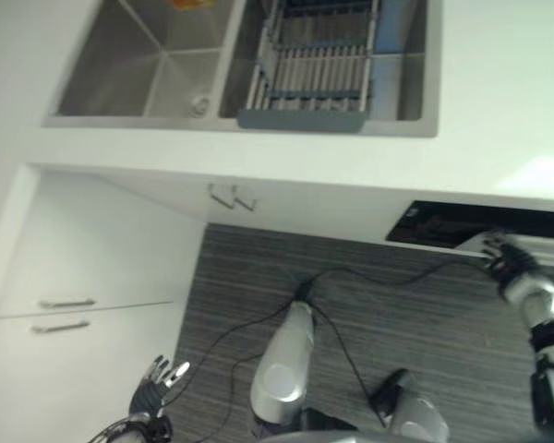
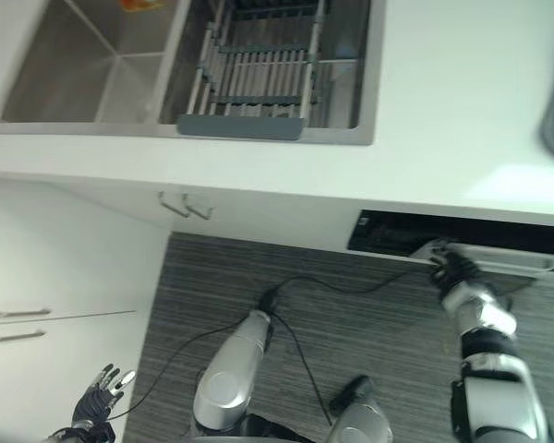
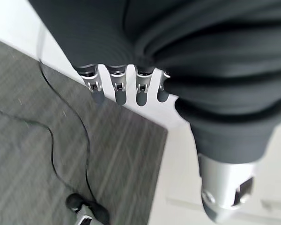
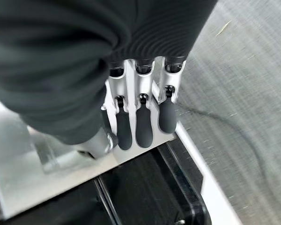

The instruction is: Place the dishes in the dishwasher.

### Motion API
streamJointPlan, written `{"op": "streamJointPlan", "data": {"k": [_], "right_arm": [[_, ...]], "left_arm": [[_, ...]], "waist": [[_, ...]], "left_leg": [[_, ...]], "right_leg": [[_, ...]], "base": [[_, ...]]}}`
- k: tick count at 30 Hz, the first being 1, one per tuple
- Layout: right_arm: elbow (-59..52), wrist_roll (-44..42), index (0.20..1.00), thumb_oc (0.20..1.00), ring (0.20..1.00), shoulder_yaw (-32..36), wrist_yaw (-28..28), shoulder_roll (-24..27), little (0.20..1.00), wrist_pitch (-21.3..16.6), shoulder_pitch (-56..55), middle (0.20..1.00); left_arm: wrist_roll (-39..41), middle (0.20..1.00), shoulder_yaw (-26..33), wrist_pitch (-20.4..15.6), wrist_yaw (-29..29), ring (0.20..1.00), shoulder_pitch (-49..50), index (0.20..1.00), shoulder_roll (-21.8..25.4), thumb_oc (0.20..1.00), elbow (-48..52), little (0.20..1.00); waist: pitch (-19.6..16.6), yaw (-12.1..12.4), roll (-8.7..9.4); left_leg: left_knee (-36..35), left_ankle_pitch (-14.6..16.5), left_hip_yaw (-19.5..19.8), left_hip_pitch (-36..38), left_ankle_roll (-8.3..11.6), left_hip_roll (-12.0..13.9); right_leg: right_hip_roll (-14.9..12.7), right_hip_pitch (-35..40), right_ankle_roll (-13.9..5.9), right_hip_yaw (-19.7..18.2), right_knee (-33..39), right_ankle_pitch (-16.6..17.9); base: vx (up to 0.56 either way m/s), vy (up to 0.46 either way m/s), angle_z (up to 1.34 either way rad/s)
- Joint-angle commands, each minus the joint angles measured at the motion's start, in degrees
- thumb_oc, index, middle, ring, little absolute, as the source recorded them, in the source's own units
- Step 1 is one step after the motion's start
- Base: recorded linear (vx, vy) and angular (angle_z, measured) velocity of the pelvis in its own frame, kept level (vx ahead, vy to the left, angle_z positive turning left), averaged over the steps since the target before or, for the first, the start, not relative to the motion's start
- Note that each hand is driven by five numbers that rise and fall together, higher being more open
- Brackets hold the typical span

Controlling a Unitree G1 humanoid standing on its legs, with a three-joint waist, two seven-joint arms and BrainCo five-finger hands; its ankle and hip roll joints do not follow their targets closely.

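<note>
Right hand (image 2: 454, 269) has fingers curled over the top edge of the dishwasher door (image 2: 499, 257), which is cracked open, dark gap behind it. Sink (image 1: 138, 65) up-left of it holds a dish rack (image 1: 309, 74). Left hand (image 1: 159, 380) is relaxed and holds nothing.

The right hand (image 4: 131, 108) is seen from close, its dark-tipped fingers (image 4: 144, 126) curled over the silver top edge of the dishwasher door (image 4: 47, 183). A dark opening is shown below, and grey striped floor (image 4: 243, 103) at the frame's right.
</note>
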State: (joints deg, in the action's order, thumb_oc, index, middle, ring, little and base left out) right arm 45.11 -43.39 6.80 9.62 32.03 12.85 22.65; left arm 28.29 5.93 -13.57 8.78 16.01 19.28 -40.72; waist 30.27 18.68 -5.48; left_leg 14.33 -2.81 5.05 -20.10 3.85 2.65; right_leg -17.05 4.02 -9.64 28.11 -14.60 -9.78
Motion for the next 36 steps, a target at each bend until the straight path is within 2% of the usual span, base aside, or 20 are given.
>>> {"op": "streamJointPlan", "data": {"k": [1, 2, 5, 9, 12, 16, 17, 20, 21, 22, 23, 24, 25, 26, 27, 28, 29, 30, 33, 36], "right_arm": [[-8.3, 1.3, 1.0, 1.0, 1.0, -2.3, -7.0, 4.4, 1.0, -5.9, 6.7, 1.0], [-11.4, 0.0, 1.0, 1.0, 1.0, -4.2, -8.3, 0.2, 1.0, -7.1, 1.9, 1.0], [-14.4, 0.7, 1.0, 1.0, 1.0, -6.0, -10.4, -4.1, 1.0, -8.7, -4.1, 1.0], [-15.2, 1.4, 1.0, 1.0, 1.0, -6.3, -13.2, -5.2, 1.0, -8.3, -8.0, 1.0], [-13.3, 2.4, 1.0, 1.0, 1.0, -6.5, -16.2, -7.7, 1.0, -8.5, -11.7, 1.0], [-10.6, 3.4, 1.0, 1.0, 1.0, -8.5, -20.1, -11.6, 1.0, -10.6, -16.1, 1.0], [-10.1, 3.9, 1.0, 1.0, 1.0, -9.7, -21.0, -13.4, 1.0, -12.5, -17.6, 1.0], [-9.1, 6.9, 1.0, 1.0, 1.0, -11.6, -21.0, -14.8, 1.0, -15.0, -19.7, 1.0], [-8.3, 6.5, 1.0, 1.0, 1.0, -11.5, -20.6, -15.0, 1.0, -14.6, -20.3, 1.0], [-7.6, 7.1, 1.0, 1.0, 1.0, -11.3, -21.4, -14.3, 1.0, -14.1, -20.3, 1.0], [-6.7, 10.4, 1.0, 1.0, 1.0, -11.1, -24.1, -12.0, 1.0, -12.9, -20.7, 1.0], [-7.1, 15.3, 1.0, 1.0, 1.0, -11.3, -23.9, -11.1, 1.0, -15.2, -22.0, 1.0], [-9.4, 21.4, 1.0, 1.0, 1.0, -12.0, -17.7, -10.4, 1.0, -20.3, -23.3, 1.0], [-12.1, 24.8, 1.0, 1.0, 1.0, -11.4, -14.4, -10.4, 1.0, -20.1, -24.3, 1.0], [-13.1, 30.5, 1.0, 1.0, 1.0, -10.6, -13.0, -9.6, 1.0, -20.6, -25.6, 1.0], [-11.1, 31.8, 1.0, 1.0, 1.0, -10.0, -14.8, -9.1, 1.0, -20.0, -27.1, 1.0], [-9.0, 31.7, 1.0, 1.0, 1.0, -10.0, -15.7, -9.1, 1.0, -19.6, -27.4, 1.0], [0.2, 32.0, 1.0, 1.0, 1.0, -10.4, -18.3, -9.8, 1.0, -22.2, -26.9, 1.0], [13.3, 30.7, 1.0, 1.0, 1.0, -9.7, -21.3, -12.7, 1.0, -22.5, -25.1, 1.0], [19.6, 30.1, 1.0, 1.0, 1.0, -9.6, -20.7, -15.2, 1.0, -22.1, -23.7, 1.0]], "left_arm": [[1.8, 1.0, 0.0, -1.8, -1.9, 1.0, 2.0, 1.0, 3.5, 1.0, -0.4, 1.0], [3.8, 1.0, -1.1, -3.3, -3.2, 1.0, 1.0, 1.0, 3.3, 1.0, 2.3, 1.0], [4.9, 1.0, -2.1, -5.3, -5.0, 1.0, 0.6, 1.0, 4.0, 1.0, 5.9, 1.0], [4.6, 1.0, -2.9, -7.5, -4.8, 1.0, 1.2, 1.0, 3.8, 1.0, 6.9, 1.0], [3.9, 1.0, -6.1, -9.6, 0.9, 1.0, 2.0, 1.0, 2.0, 1.0, 6.2, 1.0], [1.5, 1.0, -11.4, -11.4, 1.2, 1.0, 3.3, 1.0, -0.3, 1.0, 4.7, 1.0], [0.3, 1.0, -12.3, -10.6, 2.2, 1.0, 3.3, 1.0, -0.9, 1.0, 3.5, 1.0], [0.2, 1.0, -15.1, -10.0, 2.6, 1.0, 2.1, 1.0, -0.7, 1.0, 1.9, 1.0], [0.8, 1.0, -14.7, -8.7, 3.4, 1.0, 1.3, 1.0, -0.3, 1.0, 1.1, 1.0], [1.6, 1.0, -12.9, -6.3, 4.8, 1.0, 0.3, 1.0, 0.4, 1.0, 0.8, 1.0], [4.6, 1.0, -7.6, 1.2, 8.8, 1.0, -3.7, 1.0, 3.3, 1.0, -1.1, 1.0], [8.1, 1.0, -4.7, 6.9, 10.7, 1.0, -5.8, 1.0, 5.1, 1.0, -3.3, 1.0], [9.3, 1.0, -2.2, 9.8, 10.3, 1.0, -6.1, 1.0, 4.2, 1.0, -5.5, 1.0], [9.6, 1.0, -1.0, 9.6, 9.9, 1.0, -5.0, 1.0, 2.2, 1.0, -6.6, 1.0], [9.2, 1.0, 0.2, 9.8, 11.6, 1.0, -4.5, 1.0, 0.3, 1.0, -7.4, 1.0], [9.5, 1.0, 0.3, 12.4, 14.5, 1.0, -5.2, 1.0, -0.8, 1.0, -8.1, 1.0], [9.2, 1.0, -0.3, 12.9, 15.3, 1.0, -6.0, 1.0, -1.0, 1.0, -9.0, 1.0], [9.2, 1.0, -2.2, 14.4, 15.2, 1.0, -8.1, 1.0, -2.3, 1.0, -11.0, 1.0], [5.9, 1.0, -4.1, 15.1, 15.3, 1.0, -11.4, 1.0, -3.4, 1.0, -15.8, 1.0], [6.5, 1.0, -5.5, 14.3, 15.0, 1.0, -13.8, 1.0, -3.7, 1.0, -20.8, 1.0]], "waist": [[-3.0, 2.5, -1.55], [-2.6, 2.0, 1.51], [-3.5, 1.6, 5.73], [-5.0, 0.9, 8.74], [-7.4, -0.4, 11.79], [-10.9, -2.0, 13.98], [-12.2, -2.9, 14.31], [-13.6, -6.4, 14.15], [-14.2, -7.4, 14.28], [-14.6, -8.1, 13.91], [-15.7, -10.0, 11.89], [-16.9, -11.3, 10.29], [-17.7, -11.9, 8.54], [-17.6, -12.4, 7.92], [-16.9, -12.7, 7.63], [-15.9, -14.4, 7.75], [-16.0, -15.3, 8.11], [-16.3, -17.0, 9.53], [-18.6, -18.4, 7.34], [-20.2, -19.0, 6.31]], "left_leg": [[-4.3, -2.1, -3.0, 1.9, 1.39, 0.3], [-5.7, -1.8, -4.5, 2.1, 1.29, 1.4], [-7.5, -1.1, -6.0, 2.4, 1.07, 2.3], [-9.2, -0.4, -7.1, 4.1, 0.85, 2.5], [-11.1, 1.0, -8.5, 7.3, 0.1, 1.6], [-14.1, 2.0, -9.7, 11.7, -1.26, 0.8], [-14.7, 2.4, -9.5, 13.1, -1.86, 0.8], [-15.1, 3.6, -6.1, 15.6, -3.68, -0.3], [-15.0, 3.9, -4.8, 16.0, -4.01, -1.0], [-15.6, 3.6, -4.8, 16.7, -3.76, -0.9], [-16.6, 2.9, -4.8, 18.3, -3.4, -0.6], [-16.8, 2.4, -4.9, 19.1, -2.88, -0.3], [-16.7, 1.2, -5.0, 19.2, -0.9, 1.5], [-15.5, 0.4, -5.1, 17.7, 0.95, 3.0], [-12.5, 0.0, -5.6, 15.0, 2.01, 4.1], [-5.4, 2.2, -11.1, 12.9, 1.94, 5.0], [-3.3, 3.8, -12.9, 13.1, 1.46, 5.1], [3.4, 9.4, -16.6, 15.5, -0.16, 4.2], [-13.4, 6.7, -18.7, 25.2, 0.34, 2.6], [-18.8, 5.5, -18.4, 27.4, 0.27, 2.4]], "right_leg": [[-2.3, -2.5, 1.85, -3.2, -2.1, 2.5], [-1.4, -0.6, 0.87, -3.4, 2.7, 5.0], [-0.8, 1.6, -0.4, -3.7, 8.1, 8.5], [-0.8, 2.6, -1.56, -4.0, 11.0, 11.9], [-2.1, 2.9, -3.2, -4.3, 11.8, 17.4], [-2.9, 1.9, -4.18, -4.5, 8.2, 21.9], [-1.9, 1.7, -3.93, -6.6, 6.2, 21.5], [6.9, -0.8, -1.62, -14.5, 5.9, 13.5], [8.0, -1.6, -1.49, -16.1, 5.8, 13.3], [8.4, -1.6, -1.24, -16.6, 5.7, 12.7], [9.3, -1.3, -0.6, -18.0, 5.7, 10.8], [10.4, -1.2, 0.17, -18.8, 5.9, 9.1], [11.7, -0.1, 2.24, -18.4, 7.1, 5.1], [12.5, 0.4, 3.76, -18.5, 7.7, 3.3], [12.3, 0.5, 4.79, -17.7, 7.6, 2.7], [11.1, 0.5, 5.44, -14.6, 7.3, 2.6], [10.1, 0.0, 5.48, -13.4, 7.5, 3.2], [7.7, -0.4, 5.15, -10.8, 8.6, 5.3], [8.1, -0.4, 2.48, -8.5, 11.2, 8.2], [8.3, -1.0, 1.93, -9.2, 11.6, 8.8]], "base": [[-0.14, -0.041, -0.35], [-0.19, -0.06, -0.25], [-0.15, -0.059, -0.19], [-0.04, 0.071, -0.08], [-0.01, 0.169, 0.16], [0.03, 0.167, 0.04], [0.03, 0.071, -0.12], [0.05, -0.087, -0.02], [0.06, -0.151, 0.91], [0.05, -0.075, 1.1], [0.06, -0.022, 1.34], [0.09, -0.102, 0.67], [0.12, -0.192, 0.33], [0.03, -0.226, -0.28], [-0.19, -0.189, -0.34], [-0.29, -0.121, 1.37], [-0.43, -0.046, 1.85], [-0.3, 0.05, 2.22], [-0.09, 0.139, 0.96], [0.03, 0.12, 0.24]]}}
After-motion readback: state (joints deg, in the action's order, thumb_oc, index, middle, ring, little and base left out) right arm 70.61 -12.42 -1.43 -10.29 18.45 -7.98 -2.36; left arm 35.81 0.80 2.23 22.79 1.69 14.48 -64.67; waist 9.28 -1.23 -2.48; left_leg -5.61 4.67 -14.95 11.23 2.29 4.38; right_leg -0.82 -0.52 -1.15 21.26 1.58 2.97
